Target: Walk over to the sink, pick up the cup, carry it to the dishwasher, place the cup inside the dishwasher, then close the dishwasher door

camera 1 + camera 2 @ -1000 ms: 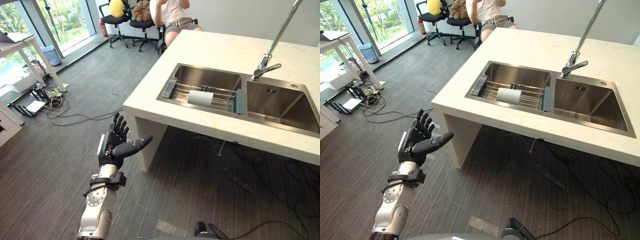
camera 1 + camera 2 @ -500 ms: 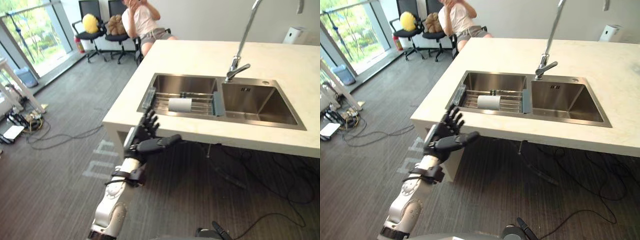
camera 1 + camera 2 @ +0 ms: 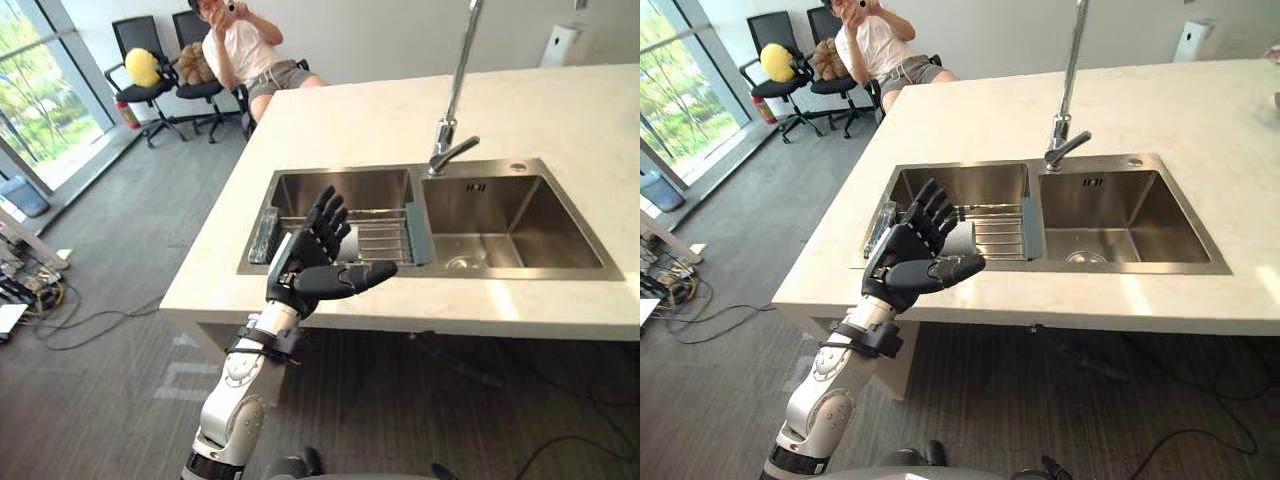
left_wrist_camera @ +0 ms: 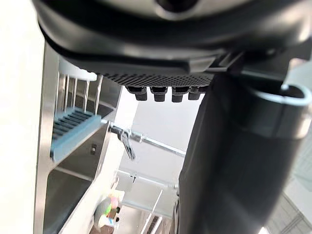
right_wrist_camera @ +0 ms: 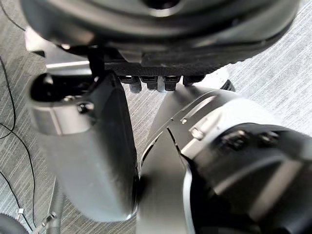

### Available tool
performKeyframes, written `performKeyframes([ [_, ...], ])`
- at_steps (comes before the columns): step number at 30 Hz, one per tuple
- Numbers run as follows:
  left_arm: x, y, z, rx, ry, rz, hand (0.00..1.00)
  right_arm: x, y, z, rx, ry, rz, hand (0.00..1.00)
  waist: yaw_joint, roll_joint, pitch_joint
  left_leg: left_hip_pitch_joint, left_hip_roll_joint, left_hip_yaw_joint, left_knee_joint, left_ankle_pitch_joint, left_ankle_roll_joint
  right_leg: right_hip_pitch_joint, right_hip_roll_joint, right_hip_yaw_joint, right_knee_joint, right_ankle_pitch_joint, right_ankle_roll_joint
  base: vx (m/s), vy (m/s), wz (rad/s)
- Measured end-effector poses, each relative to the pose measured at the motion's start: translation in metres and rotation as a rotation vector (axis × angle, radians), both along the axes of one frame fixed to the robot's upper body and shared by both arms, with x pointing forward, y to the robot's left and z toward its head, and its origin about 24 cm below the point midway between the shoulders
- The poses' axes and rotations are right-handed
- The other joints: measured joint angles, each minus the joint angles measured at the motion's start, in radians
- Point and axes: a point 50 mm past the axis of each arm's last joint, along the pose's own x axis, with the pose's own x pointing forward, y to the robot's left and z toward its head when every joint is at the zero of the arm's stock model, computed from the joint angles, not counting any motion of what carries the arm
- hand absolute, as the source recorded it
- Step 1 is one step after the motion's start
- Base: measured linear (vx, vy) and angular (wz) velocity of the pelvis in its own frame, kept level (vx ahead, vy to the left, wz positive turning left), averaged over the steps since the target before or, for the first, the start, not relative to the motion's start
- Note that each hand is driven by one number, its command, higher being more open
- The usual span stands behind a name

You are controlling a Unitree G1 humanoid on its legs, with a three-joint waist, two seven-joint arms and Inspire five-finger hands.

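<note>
Nearer now, the left hand [image 3: 312,262] has risen before the sink [image 3: 505,212], spread wide and empty — the cup [image 3: 962,238] lies just beyond its fingertips. Approach nearly done, I think; next, reach down around it.

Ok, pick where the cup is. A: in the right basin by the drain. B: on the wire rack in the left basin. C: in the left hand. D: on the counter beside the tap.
B: the white cup sits on the wire rack in the left basin, just past the open left hand, which holds nothing.
</note>
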Motion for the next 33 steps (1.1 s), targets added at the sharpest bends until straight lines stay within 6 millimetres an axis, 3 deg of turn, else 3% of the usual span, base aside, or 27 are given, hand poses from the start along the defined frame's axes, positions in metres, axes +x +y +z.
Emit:
performKeyframes([
  [2,-0.001,0.012,-0.003,0.008,0.016,0.051,1.00,-0.001,-0.001,0.000,-0.003,0.002,0.000,1.00,0.006,-0.006,-0.006,0.019,-0.024,0.006,-0.021,-0.012,0.008,-0.034,-0.040,-0.059,0.109,-0.015,-0.001,0.22,0.070,0.02],
  [4,0.000,0.022,-0.004,0.044,0.015,0.090,1.00,0.002,-0.003,0.001,-0.015,-0.022,-0.001,1.00,0.009,-0.014,-0.005,0.067,-0.033,0.004,-0.034,-0.025,0.005,-0.114,-0.095,-0.104,0.358,-0.013,-0.001,0.19,0.061,0.02],
  [6,0.000,0.028,-0.004,0.071,0.013,0.099,1.00,0.005,0.000,0.001,-0.018,-0.049,-0.021,1.00,0.003,-0.050,-0.006,0.116,-0.053,-0.018,-0.032,-0.057,0.019,-0.163,-0.148,-0.090,0.549,0.027,-0.009,0.19,-0.005,0.30],
  [7,0.000,0.029,-0.006,0.076,0.018,0.097,1.00,0.003,0.003,0.000,-0.014,-0.056,-0.058,1.00,-0.009,-0.043,-0.012,0.134,-0.043,-0.049,-0.026,-0.068,0.028,-0.185,-0.158,-0.085,0.627,0.043,-0.021,0.32,-0.081,0.61],
  [8,0.000,0.032,-0.004,0.073,0.002,0.113,1.00,0.003,0.007,-0.001,-0.004,-0.062,-0.099,1.00,-0.009,-0.043,-0.014,0.142,-0.018,-0.068,-0.009,-0.087,0.014,-0.207,-0.155,-0.104,0.628,-0.035,-0.041,0.24,-0.075,0.52],
  [9,0.000,0.033,-0.003,0.073,-0.003,0.118,1.00,0.003,0.007,-0.001,-0.002,-0.064,-0.107,1.00,-0.007,-0.042,-0.014,0.142,-0.014,-0.070,-0.005,-0.088,0.008,-0.213,-0.155,-0.109,0.618,-0.045,-0.045,0.22,-0.083,0.36],
  [12,0.001,0.046,0.003,0.118,-0.060,0.173,1.00,0.003,0.013,-0.003,0.030,-0.062,-0.162,1.00,-0.005,-0.033,-0.020,0.145,0.047,-0.095,0.021,-0.111,-0.039,-0.240,-0.121,-0.089,0.358,-0.049,-0.042,0.25,-0.214,0.25],
  [13,0.002,0.051,0.007,0.189,-0.103,0.205,1.00,0.003,0.016,-0.003,0.043,-0.065,-0.173,1.00,-0.006,-0.042,-0.024,0.139,0.060,-0.107,0.034,-0.122,-0.061,-0.242,-0.108,-0.061,0.244,0.013,-0.034,0.22,-0.331,0.32],
  [14,0.005,0.054,0.012,0.239,-0.138,0.215,1.00,0.001,0.021,-0.004,0.063,-0.057,-0.194,1.00,-0.002,-0.074,-0.029,0.141,0.059,-0.123,0.048,-0.138,-0.091,-0.229,-0.108,-0.047,0.144,0.176,-0.033,0.21,-0.377,0.34],
  [15,0.006,0.056,0.012,0.246,-0.145,0.221,1.00,0.001,0.021,-0.005,0.067,-0.050,-0.200,1.00,-0.002,-0.070,-0.027,0.146,0.069,-0.132,0.054,-0.147,-0.106,-0.203,-0.099,-0.049,0.129,0.148,0.032,0.20,-0.387,0.26],
  [17,0.005,0.048,0.009,0.189,-0.140,0.210,1.00,-0.003,0.008,-0.002,0.051,-0.012,-0.193,1.00,0.007,0.021,-0.025,0.145,0.176,-0.134,0.062,-0.154,-0.145,-0.132,0.017,-0.093,0.002,0.171,0.004,0.17,-0.333,0.08],
  [18,0.005,0.046,0.010,0.196,-0.147,0.201,1.00,-0.004,0.006,-0.002,0.053,-0.002,-0.185,1.00,0.009,0.034,-0.029,0.150,0.195,-0.126,0.052,-0.145,-0.151,-0.121,0.041,-0.095,-0.026,0.181,-0.006,0.15,-0.269,-0.19],
  [20,0.003,0.044,0.014,0.305,-0.213,0.185,1.00,-0.003,0.006,-0.002,0.049,0.008,-0.148,1.00,0.012,0.036,-0.029,0.176,0.228,-0.072,0.023,-0.103,-0.149,-0.103,0.088,-0.082,-0.078,0.198,-0.029,0.11,-0.211,-0.35],
  [23,-0.001,0.031,0.021,0.425,-0.292,0.108,1.00,0.005,-0.002,0.000,0.014,-0.022,-0.104,1.00,0.004,0.037,-0.030,0.174,0.231,-0.022,0.024,-0.091,-0.140,-0.108,0.105,-0.055,-0.124,0.222,-0.037,0.04,-0.113,-0.33],
  [30,-0.002,0.010,0.025,0.740,-0.421,-0.112,1.00,0.003,0.000,-0.001,0.017,-0.011,-0.074,1.00,-0.006,0.030,-0.024,0.171,0.193,0.009,-0.002,-0.091,-0.140,-0.076,0.086,-0.041,-0.262,0.312,-0.016,-0.03,0.028,-0.08],
  [33,-0.001,0.013,0.021,0.843,-0.428,-0.117,1.00,0.001,0.000,-0.001,0.017,-0.008,-0.069,1.00,-0.008,0.026,-0.021,0.171,0.180,0.008,-0.015,-0.092,-0.139,-0.076,0.072,-0.057,-0.267,0.308,-0.010,-0.09,0.047,0.17],
])
